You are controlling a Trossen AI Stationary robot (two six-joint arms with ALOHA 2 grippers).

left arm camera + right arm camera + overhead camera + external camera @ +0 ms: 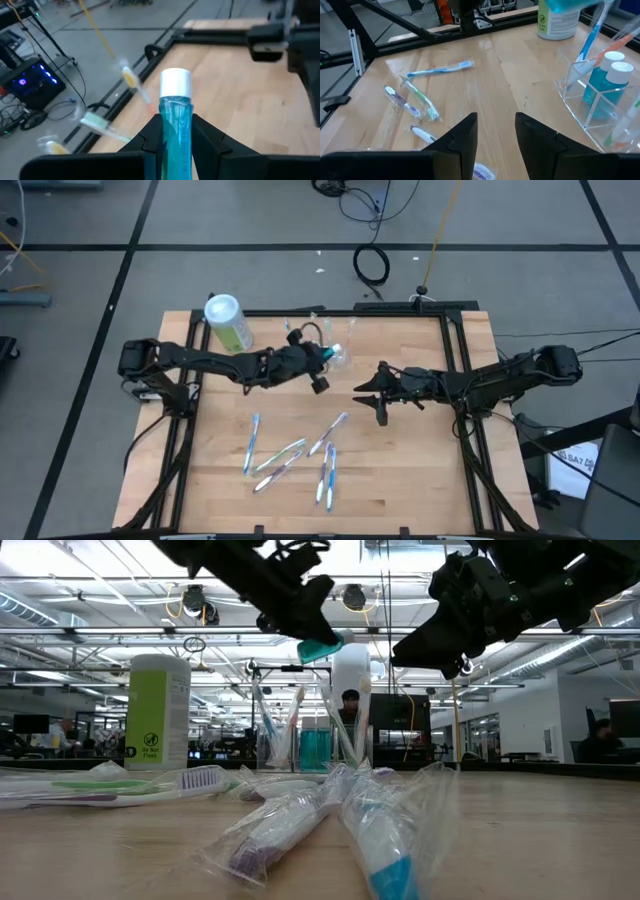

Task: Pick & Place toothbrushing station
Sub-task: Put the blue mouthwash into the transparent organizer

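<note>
Toothbrushing station (333, 348), clear plastic with upright slots, stands on the desk (420, 470) near its far edge, just beside the green-and-white canister (227, 322). Left claw (322, 357) hangs close over the station, fingers clamped on a blue-green bottle (175, 125) with a white cap. Right claw (372, 392) hovers near the station, fingers parted, holding nothing. Wrapped toothbrushes (290, 455) lie scattered well apart from the station, toward the near edge.

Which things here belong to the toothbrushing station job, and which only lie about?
Job:
- toothbrushing station, clear holder
- left gripper, shut on a blue bottle
- right gripper, open, waiting

Lying about:
- green canister
- wrapped toothbrushes on the table
</note>
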